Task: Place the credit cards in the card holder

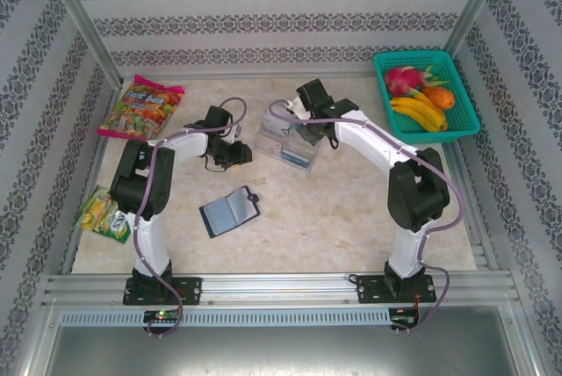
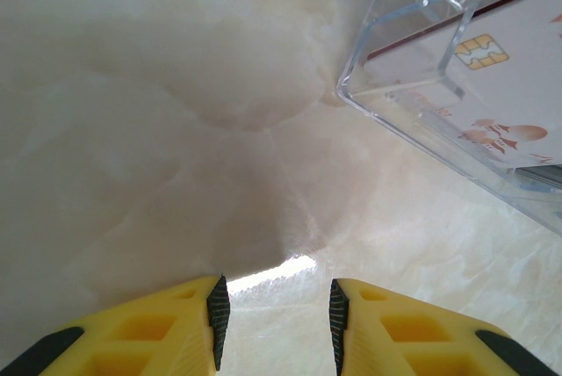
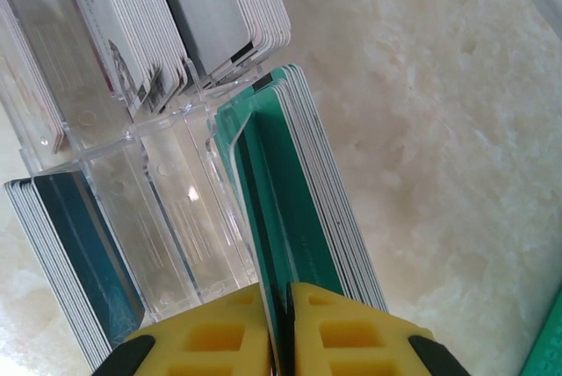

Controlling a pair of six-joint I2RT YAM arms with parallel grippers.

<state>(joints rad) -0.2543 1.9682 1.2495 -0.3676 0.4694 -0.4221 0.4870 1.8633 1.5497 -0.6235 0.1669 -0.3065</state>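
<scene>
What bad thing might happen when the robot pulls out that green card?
The right tool grips a teal card at the front of a stack of cards, which might lift too. The left tool hangs open beside the tray, not holding it, so the tray might slide or tip. The holder lies away from the tray; the card might slip on the way.

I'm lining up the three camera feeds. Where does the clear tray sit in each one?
Top external: tray at centre back of the table.
Left wrist: tray corner at upper right, a chip card inside.
Right wrist: tray at left and centre; the right gripper pinches a teal card standing in it.
Shared landmark: the cream marble table.
</scene>
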